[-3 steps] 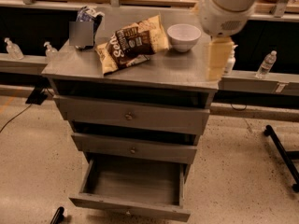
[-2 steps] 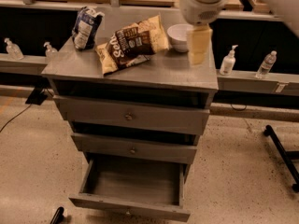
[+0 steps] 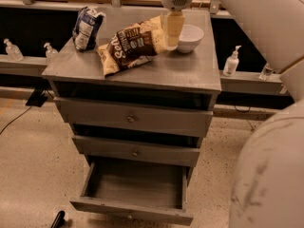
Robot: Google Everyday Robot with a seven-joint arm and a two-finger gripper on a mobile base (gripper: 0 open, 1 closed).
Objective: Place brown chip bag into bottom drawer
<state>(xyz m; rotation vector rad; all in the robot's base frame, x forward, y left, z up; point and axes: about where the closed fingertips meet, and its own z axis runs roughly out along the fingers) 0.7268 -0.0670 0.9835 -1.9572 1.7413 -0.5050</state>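
Above — hand (image 3: 172, 44) beside bag (image 3: 135, 44), drawer (image 3: 133, 209) open

Readable text: very little.
Brown chip bag (image 3: 134, 42): large white lettering across the dark middle. The first letter looks like an S; the rest is not legible.
Blue-and-white bag (image 3: 87, 26): print visible, no word readable.
My gripper (image 3: 172, 44) hangs over the cabinet top (image 3: 156, 72), between the chip bag's right end and the white bowl (image 3: 191, 36).

floor (image 3: 33, 165) — speckled beige | grey ledge (image 3: 247, 82) behind — pump bottles (image 3: 231, 61)
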